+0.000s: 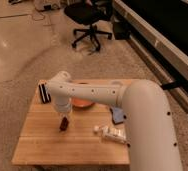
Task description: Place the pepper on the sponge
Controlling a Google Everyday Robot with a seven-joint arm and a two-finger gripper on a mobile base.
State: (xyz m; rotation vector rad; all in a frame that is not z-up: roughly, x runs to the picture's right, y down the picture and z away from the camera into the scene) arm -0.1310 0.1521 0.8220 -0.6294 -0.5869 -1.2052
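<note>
The pepper [63, 124], small and dark red, hangs just under my gripper [64, 119] over the left-middle of the wooden table [42, 145]. The gripper is shut on the pepper and points straight down from the white arm. The sponge [118, 116], a flat blue pad, lies to the right, partly hidden behind the thick white arm segment. The gripper with the pepper is well to the left of the sponge, with a gap of bare wood between them.
An orange bowl [82, 103] sits just behind and right of the gripper. A black striped block [44, 93] lies at the back left corner. A small white object [111, 133] rests near the front right. An office chair [89, 22] stands on the floor beyond.
</note>
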